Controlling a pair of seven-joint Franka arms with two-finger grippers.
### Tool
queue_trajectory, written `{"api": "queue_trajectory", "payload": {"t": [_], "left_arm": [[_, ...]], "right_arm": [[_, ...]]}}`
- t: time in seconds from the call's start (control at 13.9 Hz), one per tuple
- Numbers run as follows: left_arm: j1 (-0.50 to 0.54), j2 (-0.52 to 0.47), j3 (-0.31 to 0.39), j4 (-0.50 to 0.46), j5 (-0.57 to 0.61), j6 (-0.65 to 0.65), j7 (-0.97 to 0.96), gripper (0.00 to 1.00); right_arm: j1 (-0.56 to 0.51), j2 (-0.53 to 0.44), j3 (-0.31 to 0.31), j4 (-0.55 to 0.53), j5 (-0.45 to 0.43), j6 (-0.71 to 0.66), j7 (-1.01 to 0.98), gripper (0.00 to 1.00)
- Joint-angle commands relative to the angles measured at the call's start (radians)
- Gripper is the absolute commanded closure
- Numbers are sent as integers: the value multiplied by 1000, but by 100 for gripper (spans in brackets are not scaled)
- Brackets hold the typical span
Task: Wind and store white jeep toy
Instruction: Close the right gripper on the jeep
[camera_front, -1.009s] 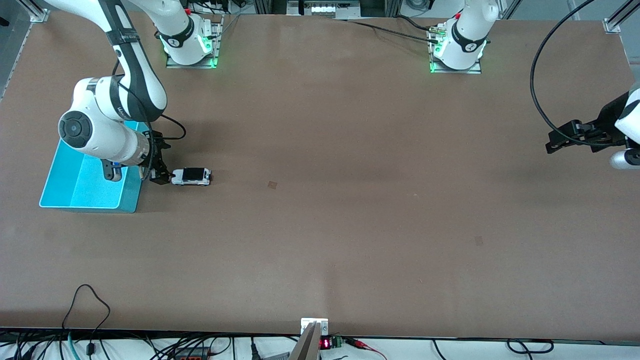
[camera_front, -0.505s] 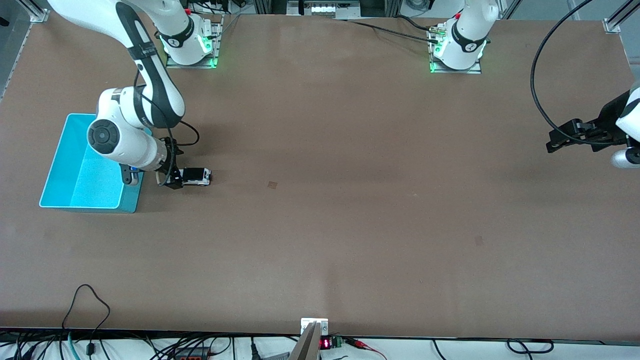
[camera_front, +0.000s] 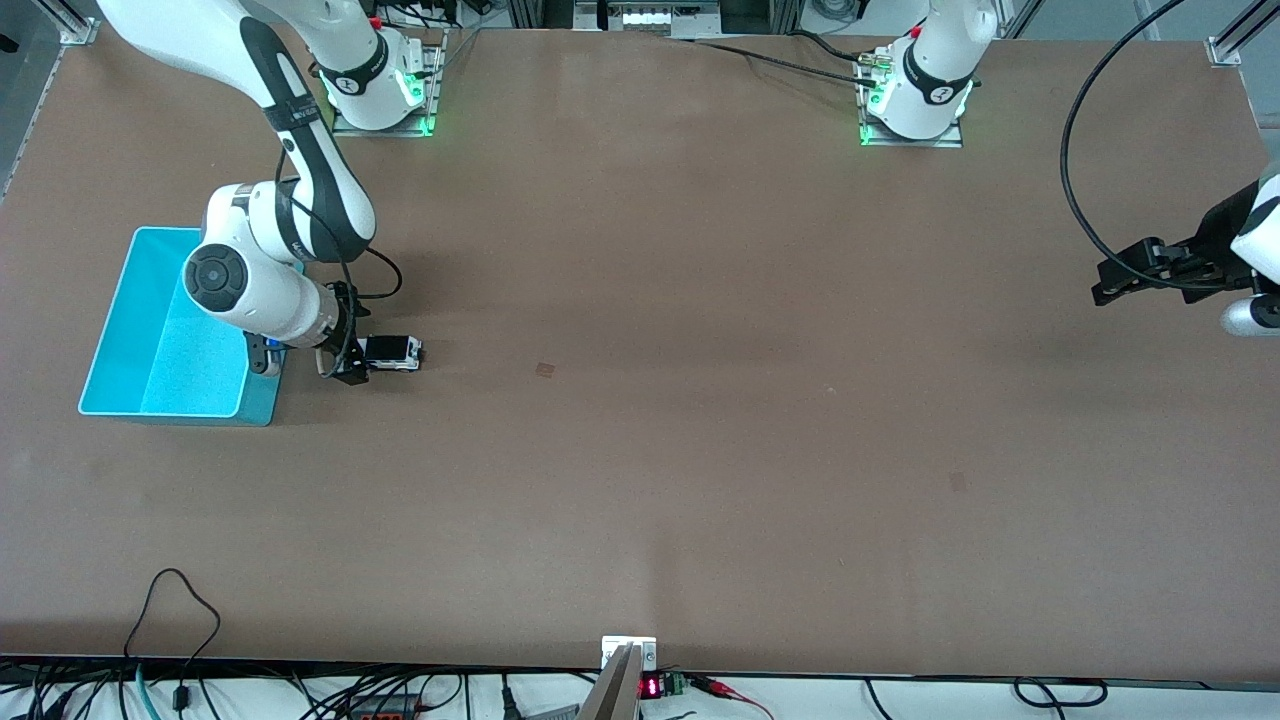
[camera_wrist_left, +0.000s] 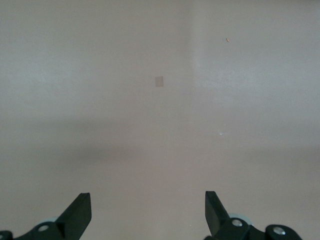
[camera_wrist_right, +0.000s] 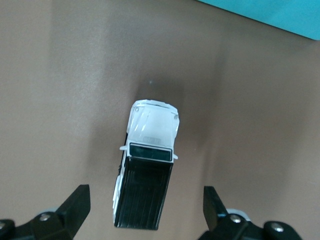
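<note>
Front view, read from the right arm's end to the left arm's end. The counter (camera_front: 700, 300) is a plain brown board, bare but for two small pale marks; cables and metal framing run along its edges. One turquoise bin (camera_front: 150, 345) sits at the right arm's end. Just beside it stands the one white jeep toy (camera_front: 392, 353), upright on its wheels on the counter, black roof up. The right end effector (camera_front: 345, 355) is low at the jeep's end nearest the bin, fingers spread wide to either side of the toy without touching it, as the right wrist view shows. The left end effector (camera_front: 1115, 280) waits over the counter's other end, likewise spread and holding nothing.
</note>
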Motion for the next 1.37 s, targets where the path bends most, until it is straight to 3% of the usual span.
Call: {"api": "queue_trajectory", "payload": {"t": [0.0,0.29,1.08,1.15,1.23,1.3], "left_arm": [[3,-10,-1,-5,-23,-5,14,0],[5,-11,0,-6,-26,19,13,0],[11,-10,2,-8,-28,23,13,0],[11,-10,0,-8,-28,23,13,0],[11,-10,2,-8,-28,23,13,0],[11,-10,2,-8,-26,23,13,0]], "right_arm": [[-5,24,-1,6,12,16,57,0],[-1,56,0,9,60,39,63,0],[4,101,0,9,61,82,48,0],[4,101,0,9,61,82,35,8],[4,101,0,9,58,78,11,31],[4,101,2,9,58,76,-8,43]]}}
